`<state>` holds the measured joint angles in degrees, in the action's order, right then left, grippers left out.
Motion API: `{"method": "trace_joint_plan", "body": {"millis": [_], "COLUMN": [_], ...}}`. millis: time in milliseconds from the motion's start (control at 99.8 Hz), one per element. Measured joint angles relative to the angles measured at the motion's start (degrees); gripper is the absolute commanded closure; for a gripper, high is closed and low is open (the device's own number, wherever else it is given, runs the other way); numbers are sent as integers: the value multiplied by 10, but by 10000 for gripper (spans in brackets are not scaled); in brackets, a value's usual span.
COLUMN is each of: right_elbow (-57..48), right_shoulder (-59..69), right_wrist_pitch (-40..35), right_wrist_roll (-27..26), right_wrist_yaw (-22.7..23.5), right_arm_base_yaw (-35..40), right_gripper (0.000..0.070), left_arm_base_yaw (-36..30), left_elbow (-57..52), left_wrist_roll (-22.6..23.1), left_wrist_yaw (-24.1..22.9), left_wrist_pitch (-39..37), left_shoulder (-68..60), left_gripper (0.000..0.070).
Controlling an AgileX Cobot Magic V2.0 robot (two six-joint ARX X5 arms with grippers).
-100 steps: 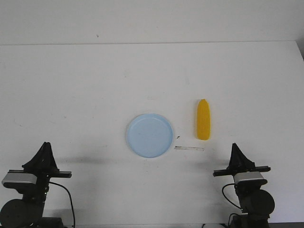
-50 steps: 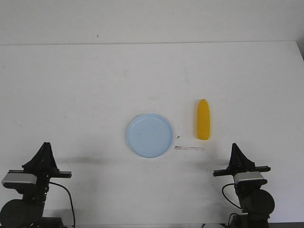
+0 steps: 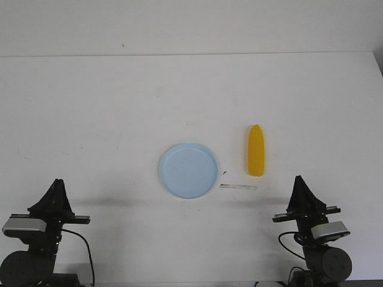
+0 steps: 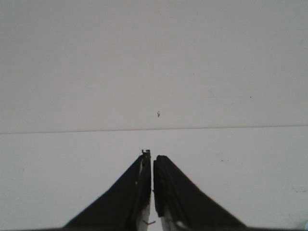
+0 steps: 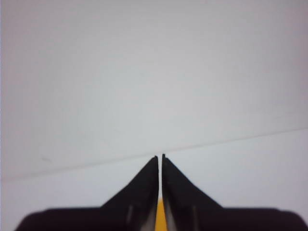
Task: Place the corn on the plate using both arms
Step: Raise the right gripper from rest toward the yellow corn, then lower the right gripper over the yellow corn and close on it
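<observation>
Front view: corn (image 3: pixel 257 150) lies flat on the white table (image 3: pixel 119 119), long axis running away from the robot, tapered end at the far side, blunt end nearer. It sits just beside the plate (image 3: pixel 188 170) on the right, apart from the rim, not on it. A thin pale strip (image 3: pixel 238 187) lies on the table near the blunt end. Left gripper (image 3: pixel 57 182) and right gripper (image 3: pixel 298 179) both sit low at the near edge, well apart from corn and plate, holding nothing. Left wrist view: left gripper (image 4: pixel 152 155) with jaws drawn together, only a hairline slit between them, bare table beyond. Right wrist view: right gripper (image 5: pixel 160 157) likewise closed to a slit, empty; a sliver of yellow corn (image 5: pixel 160 217) shows through the gap, so this arm points toward it. Handling judgement: the cob looks smooth, glossy and rigid, probably light plastic, so likely slippery and prone to roll. Best hold is across the thick middle, jaws square to the long axis, avoiding the taper, where the fingers could squeeze off.
</observation>
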<state>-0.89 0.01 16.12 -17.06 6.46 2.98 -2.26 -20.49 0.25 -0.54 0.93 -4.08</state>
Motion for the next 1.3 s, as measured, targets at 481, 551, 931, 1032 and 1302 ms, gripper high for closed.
{"method": "trace_joint_plan", "body": {"millis": [481,551,931,1032,1302], "right_elbow": [-147,-173,-304,-342,-463], "right_shoulder": [61,95,353,422,588], "right_wrist_pitch": [-23,-42,-82,-97,-215], "right_wrist_roll": [48,70,128,127,100], "right_wrist_yaw": [188,188,172,158,-13], "right_arm_base_yaw": [0,0,0,10,79], "right_gripper": [691,691,693,693,694], "left_arm_base_yaw": [0,0,0,0,0], "left_elbow": [0,0,0,0,0], "left_wrist_roll": [0,0,0,0,0], "left_wrist_yaw": [0,0,0,0,0], "left_wrist_pitch": [0,0,0,0,0], "left_shoulder": [0,0,0,0,0], "left_gripper": [698,698,698,698,698]}}
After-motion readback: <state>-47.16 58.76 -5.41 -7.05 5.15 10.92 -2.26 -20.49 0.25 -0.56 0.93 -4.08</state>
